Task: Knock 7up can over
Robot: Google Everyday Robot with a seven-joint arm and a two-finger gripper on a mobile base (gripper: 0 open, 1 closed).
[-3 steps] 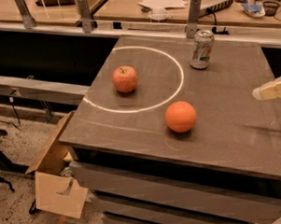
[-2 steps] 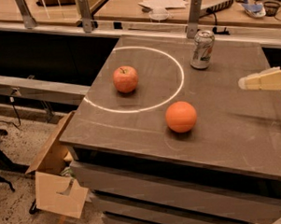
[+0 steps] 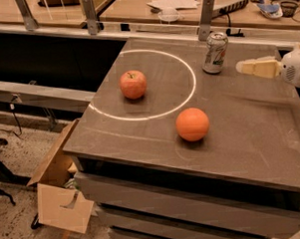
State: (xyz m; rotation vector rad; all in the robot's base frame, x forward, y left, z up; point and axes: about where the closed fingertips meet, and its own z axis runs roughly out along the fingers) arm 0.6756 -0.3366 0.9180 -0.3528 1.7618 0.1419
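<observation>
We are on the approach: the 7up can (image 3: 215, 52) stands upright near the tabletop's (image 3: 250, 132) far edge. Our gripper (image 3: 245, 67) hovers just right of it, not touching; whether clenched, we cannot tell. Next comes a sideways grasp.

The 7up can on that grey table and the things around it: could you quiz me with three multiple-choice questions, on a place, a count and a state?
1. Where does the 7up can stand?
A. inside the white circle
B. outside it, near the table top's far edge
C. on the floor

2. How many round fruits lie on the table?
A. one
B. two
C. four

3. The can is:
A. upright
B. on its side
C. crushed flat

Answers: B, it stands past the ring's right side; B, an apple and an orange; A, its top faces up, the hand just beside it, not touching.
</observation>
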